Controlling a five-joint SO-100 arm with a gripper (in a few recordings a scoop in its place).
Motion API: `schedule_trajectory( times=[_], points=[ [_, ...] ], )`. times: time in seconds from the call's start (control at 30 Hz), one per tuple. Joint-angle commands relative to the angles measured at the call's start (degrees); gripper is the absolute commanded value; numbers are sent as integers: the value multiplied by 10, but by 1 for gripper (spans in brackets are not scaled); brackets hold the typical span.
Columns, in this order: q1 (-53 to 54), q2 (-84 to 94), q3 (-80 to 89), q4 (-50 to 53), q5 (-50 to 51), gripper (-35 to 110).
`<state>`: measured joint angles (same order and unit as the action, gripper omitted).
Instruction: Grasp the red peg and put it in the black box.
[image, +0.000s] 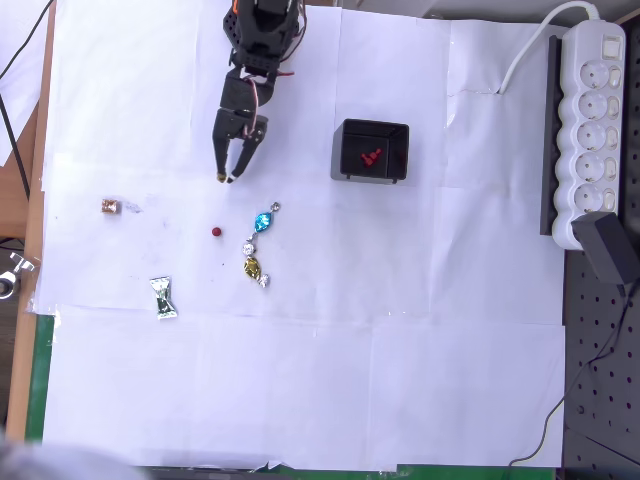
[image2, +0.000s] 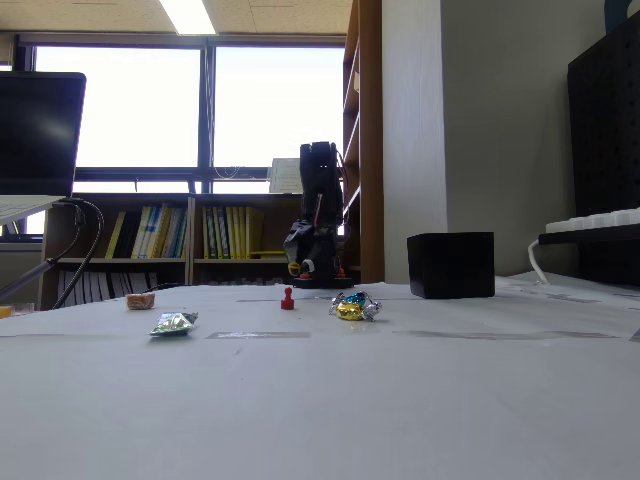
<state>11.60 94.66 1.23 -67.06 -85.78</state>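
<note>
Gripper (image: 233, 172) over the sheet, fingers narrowly apart, holding nothing.
Red peg (image: 216, 231) stands upright on paper just near of the tips, left of blue sweet (image: 263, 220); black box (image: 370, 151) well to the right w/ red bits inside.

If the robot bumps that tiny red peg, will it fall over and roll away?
Probably. In the fixed view the red peg stands upright on a small base with a rounder top, so a nudge from the end effector could tip it. From overhead it looks round, so it might roll. It is tiny, so likely light.
</note>
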Motion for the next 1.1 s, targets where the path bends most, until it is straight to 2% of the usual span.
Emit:
schedule_trajectory(
  times=[0.0, 0.23, 0.7, 1.07],
  points=[
    [-1, 101, 11, -97, -12, 0],
    [-15, 233, 125, -155, -16, 1],
    [-40, 347, 322, -157, -35, 1],
    [-10, 388, 319, -216, -54, 3]
  ],
)
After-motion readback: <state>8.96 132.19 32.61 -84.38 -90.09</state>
